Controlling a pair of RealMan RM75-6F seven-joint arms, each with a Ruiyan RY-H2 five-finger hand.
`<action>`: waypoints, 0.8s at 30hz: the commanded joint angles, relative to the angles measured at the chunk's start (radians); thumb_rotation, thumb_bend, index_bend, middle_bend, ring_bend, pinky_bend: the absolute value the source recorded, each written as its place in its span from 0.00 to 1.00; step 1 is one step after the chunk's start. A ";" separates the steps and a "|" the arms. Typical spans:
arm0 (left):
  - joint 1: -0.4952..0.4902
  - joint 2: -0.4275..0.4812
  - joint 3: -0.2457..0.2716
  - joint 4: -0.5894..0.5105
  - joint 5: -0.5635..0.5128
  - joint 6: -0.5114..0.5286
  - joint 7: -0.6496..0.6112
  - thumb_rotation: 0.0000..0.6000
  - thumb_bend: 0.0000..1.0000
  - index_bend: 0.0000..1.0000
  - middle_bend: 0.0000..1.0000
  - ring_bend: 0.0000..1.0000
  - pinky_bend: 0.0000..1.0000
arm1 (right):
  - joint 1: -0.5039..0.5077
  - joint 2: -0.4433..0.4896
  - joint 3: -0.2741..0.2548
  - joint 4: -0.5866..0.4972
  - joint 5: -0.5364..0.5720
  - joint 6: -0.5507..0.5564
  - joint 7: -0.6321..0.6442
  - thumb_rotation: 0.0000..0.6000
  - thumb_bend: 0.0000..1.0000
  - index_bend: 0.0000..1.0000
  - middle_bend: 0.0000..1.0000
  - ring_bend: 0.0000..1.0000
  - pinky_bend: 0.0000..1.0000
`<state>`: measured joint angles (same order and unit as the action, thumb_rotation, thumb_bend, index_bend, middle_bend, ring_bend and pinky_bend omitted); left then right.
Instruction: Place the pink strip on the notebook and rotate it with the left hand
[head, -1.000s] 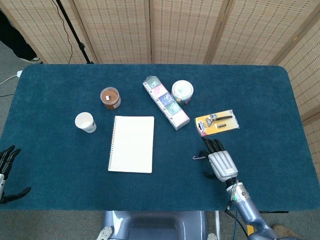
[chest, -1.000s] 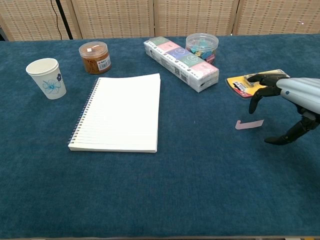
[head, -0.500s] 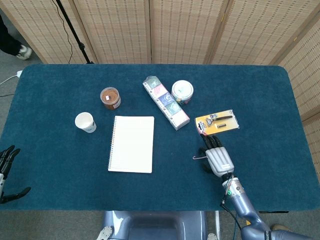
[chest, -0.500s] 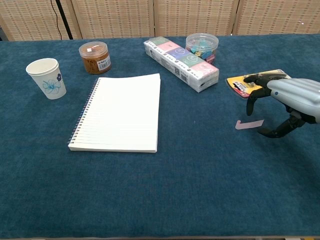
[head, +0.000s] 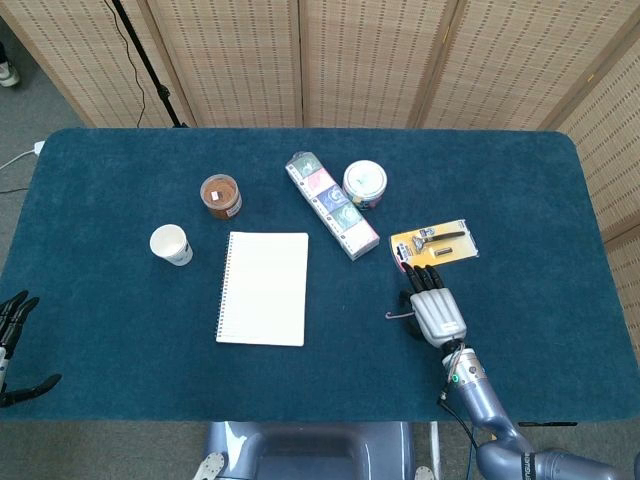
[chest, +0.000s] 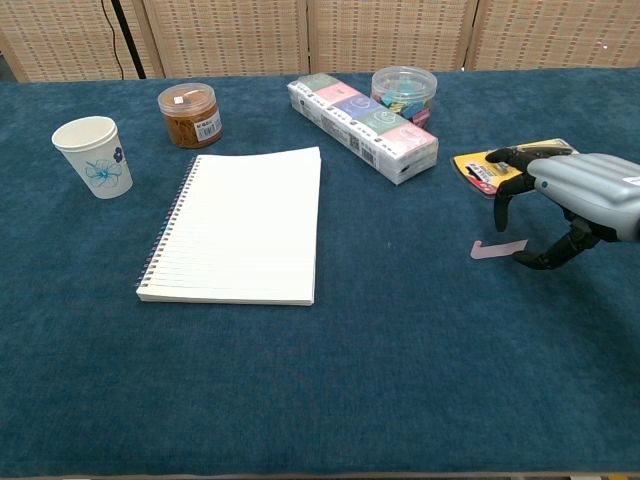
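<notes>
The pink strip (chest: 498, 248) lies flat on the blue cloth, right of the white spiral notebook (chest: 240, 225) and well apart from it. My right hand (chest: 572, 195) arches over the strip's right end. Its fingertips (chest: 500, 218) hang just above the strip, and the thumb tip is down at the strip's right edge, with nothing gripped. From the head camera only a sliver of the pink strip (head: 392, 315) peeks out left of the right hand (head: 436, 312); the notebook (head: 263, 288) is further left. My left hand (head: 12, 345) hangs open over the table's front left part.
A paper cup (chest: 92, 155) and a brown jar (chest: 190, 114) stand behind and left of the notebook. A long box (chest: 362, 125) and a round clear container (chest: 403, 90) sit at the back. A yellow razor pack (chest: 482, 166) lies just behind my right hand.
My right hand has shifted a little left toward the strip, and its thumb has come in to the strip's right end. The strip and the left hand have not moved.
</notes>
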<state>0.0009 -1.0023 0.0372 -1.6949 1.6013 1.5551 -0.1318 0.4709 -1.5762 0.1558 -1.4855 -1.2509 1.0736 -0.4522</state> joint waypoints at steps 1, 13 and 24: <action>0.000 0.000 0.001 0.000 0.002 0.000 0.001 1.00 0.00 0.00 0.00 0.00 0.00 | 0.004 -0.003 0.000 0.005 0.005 -0.002 0.002 1.00 0.38 0.46 0.00 0.00 0.00; 0.001 0.003 0.001 0.006 0.002 0.000 -0.012 1.00 0.00 0.00 0.00 0.00 0.00 | 0.022 -0.017 0.000 0.029 0.039 -0.012 -0.009 1.00 0.40 0.52 0.00 0.00 0.00; 0.000 0.002 0.001 0.006 0.000 -0.002 -0.010 1.00 0.00 0.00 0.00 0.00 0.00 | 0.036 -0.029 -0.003 0.051 0.057 -0.015 -0.013 1.00 0.47 0.53 0.00 0.00 0.00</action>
<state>0.0013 -1.0004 0.0378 -1.6886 1.6014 1.5534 -0.1414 0.5071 -1.6054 0.1533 -1.4346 -1.1937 1.0588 -0.4653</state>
